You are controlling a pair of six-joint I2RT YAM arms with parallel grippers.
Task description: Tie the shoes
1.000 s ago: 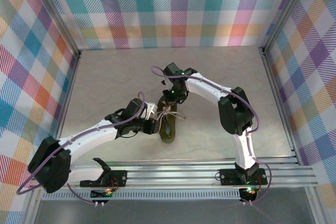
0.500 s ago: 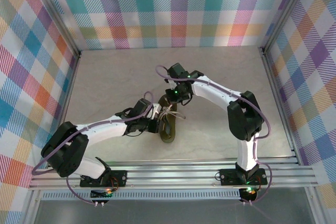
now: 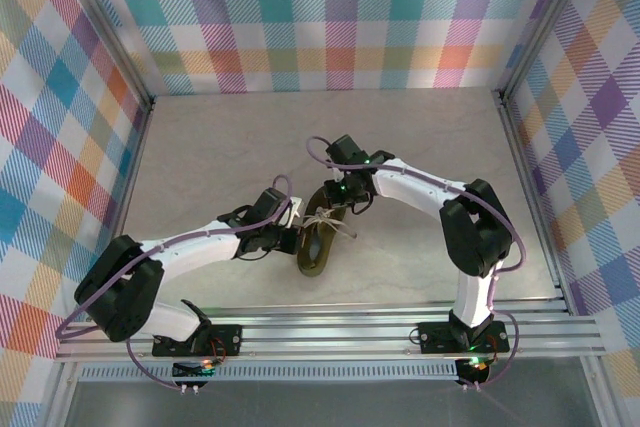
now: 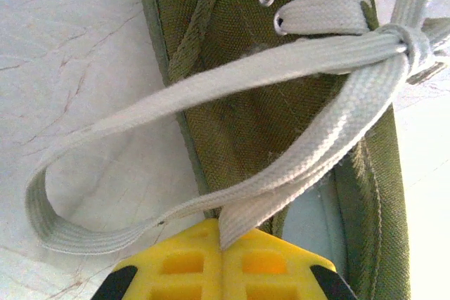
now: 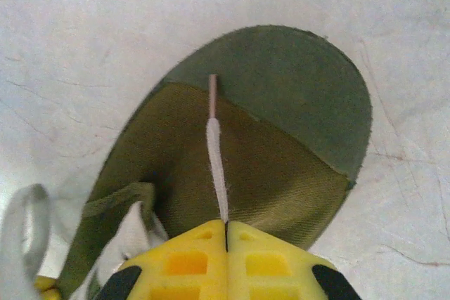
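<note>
Left gripper (image 4: 223, 244) has its yellow fingers pressed together, and it pinches a flat cream strand (image 4: 330, 131) of the laces that comes down from the knot (image 4: 415, 40). Beside this strand a lace loop (image 4: 42, 205) lies out to the side, partly on the olive-green shoe (image 4: 246, 124) and partly on the pale worktop (image 4: 70, 47). In the left wrist view, more laces go through metal eyelets at the upper edge. Right gripper (image 5: 226, 233) is also pressed together, and it pinches a thin lace end (image 5: 216, 152), which points straight away from the fingers over the cloth of the shoe (image 5: 281, 173); its small tip reaches the border of the rounded, darker end. In the top view, the shoe (image 3: 318, 247) lies near the middle of the worktop (image 3: 220, 137), a little toward the near edge and slightly slanted. The left gripper (image 3: 293, 237) is just beside its left side, and the right gripper (image 3: 345, 202) is over its far end. The laces (image 3: 325, 219) cross the shoe between the two grippers. Colourful checked walls (image 3: 330, 17) stand around the worktop.
</note>
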